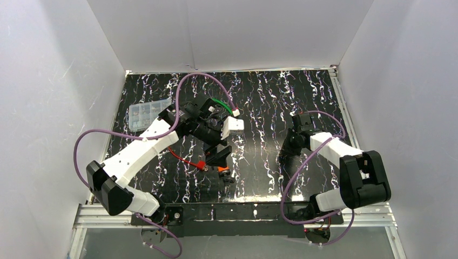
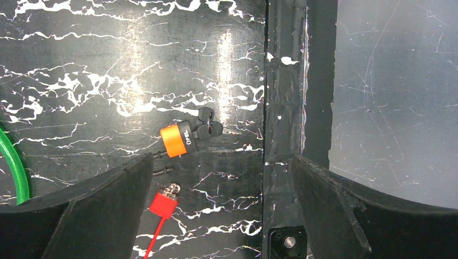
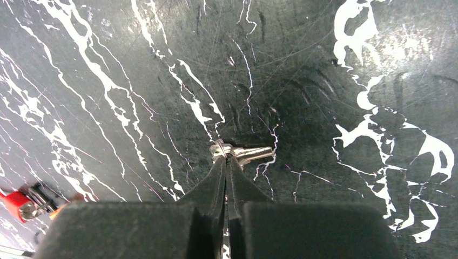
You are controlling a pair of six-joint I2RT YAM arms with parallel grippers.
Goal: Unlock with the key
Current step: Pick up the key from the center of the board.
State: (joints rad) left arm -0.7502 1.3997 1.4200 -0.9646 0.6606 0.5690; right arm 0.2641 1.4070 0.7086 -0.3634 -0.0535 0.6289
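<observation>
The table (image 2: 108, 54) is glossy black with white marble veins. The padlock (image 2: 177, 140) is orange, with 2 black key heads (image 2: 209, 123) at its 1 o'clock, a red tag (image 2: 162, 204) at its 6 o'clock and a green cable (image 2: 16, 167) at its 9 o'clock. The separate key (image 3: 251, 155) is silver.

The only lettering that can be read is on the orange padlock (image 2: 177, 140) in the left wrist view: a short white word printed on its body, turned sideways, which looks like "OPEL", though the letters are small. In the top view the padlock (image 1: 222, 169) is too small to read.
</observation>
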